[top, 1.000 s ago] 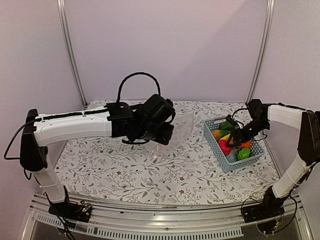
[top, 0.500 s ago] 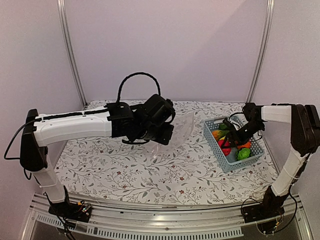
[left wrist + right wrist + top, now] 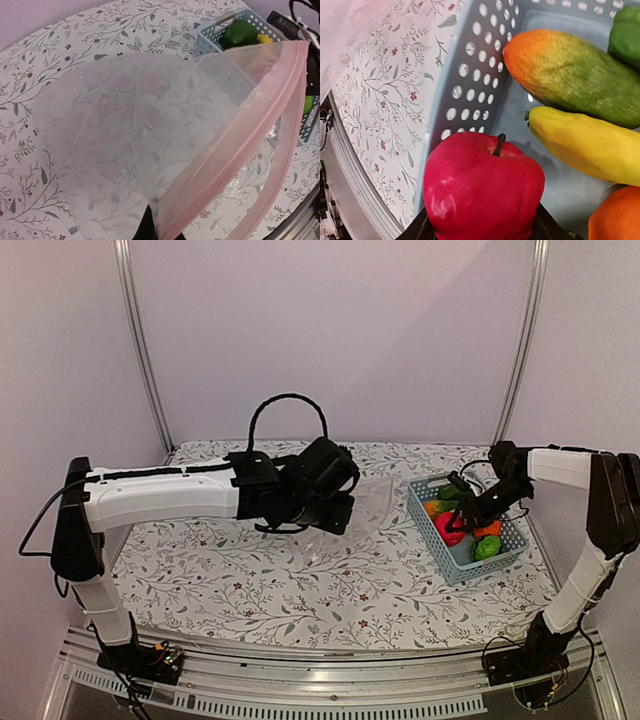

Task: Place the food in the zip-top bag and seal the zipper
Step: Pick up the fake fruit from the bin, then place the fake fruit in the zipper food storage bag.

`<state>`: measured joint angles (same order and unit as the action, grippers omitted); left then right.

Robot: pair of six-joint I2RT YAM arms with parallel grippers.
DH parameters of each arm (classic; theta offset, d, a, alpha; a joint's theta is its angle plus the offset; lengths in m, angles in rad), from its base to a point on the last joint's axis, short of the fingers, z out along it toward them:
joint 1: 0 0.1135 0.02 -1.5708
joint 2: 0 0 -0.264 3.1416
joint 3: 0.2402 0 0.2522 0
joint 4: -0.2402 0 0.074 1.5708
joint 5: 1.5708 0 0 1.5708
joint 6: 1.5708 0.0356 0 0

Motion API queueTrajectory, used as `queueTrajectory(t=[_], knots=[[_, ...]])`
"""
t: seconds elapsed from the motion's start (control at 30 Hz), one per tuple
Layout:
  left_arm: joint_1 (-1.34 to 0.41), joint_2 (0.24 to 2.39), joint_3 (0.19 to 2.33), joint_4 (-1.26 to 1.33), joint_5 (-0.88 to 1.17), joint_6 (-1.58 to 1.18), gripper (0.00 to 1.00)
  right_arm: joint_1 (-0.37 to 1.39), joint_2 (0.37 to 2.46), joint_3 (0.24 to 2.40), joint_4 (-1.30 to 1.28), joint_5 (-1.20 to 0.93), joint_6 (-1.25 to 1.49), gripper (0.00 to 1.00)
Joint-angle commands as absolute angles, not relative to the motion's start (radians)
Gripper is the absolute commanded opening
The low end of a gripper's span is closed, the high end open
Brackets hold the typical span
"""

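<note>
Above a floral tablecloth, the left pincer grips the clear bag by its pink zipper, centre frame; at right, the right pincer clamps a red apple inside the blue basket.

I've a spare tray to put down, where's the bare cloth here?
Free: the near cloth strip by the arm bases, and the left side under the left arm. Crowded: mid-table under the held zip-top bag, and the food-filled basket at right, where the right tool grips a red apple.
</note>
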<state>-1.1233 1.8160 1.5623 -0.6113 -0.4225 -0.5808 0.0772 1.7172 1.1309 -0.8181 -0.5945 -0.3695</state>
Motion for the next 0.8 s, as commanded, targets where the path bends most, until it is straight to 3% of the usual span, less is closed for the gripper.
queueTrajectory(t=[0.0,0.17,0.43,0.77], knots=[[-1.113,1.831,1.578,-0.557,-0.389,-0.617,0.00,0.077,1.533,1.200,-0.889,-0.616,-0.403,0.39],[-1.101,1.842,1.581,-0.508,-0.361,-0.629,0.00,0.101,1.403,1.288,-0.928,-0.780,-0.412,0.38],[-1.071,1.857,1.631,-0.454,-0.303,-0.656,0.00,0.299,1.323,1.465,-0.907,-0.952,-0.373,0.39],[-1.063,1.842,1.678,-0.390,-0.214,-0.700,0.00,0.448,1.440,1.575,-0.807,-0.912,-0.295,0.42]])
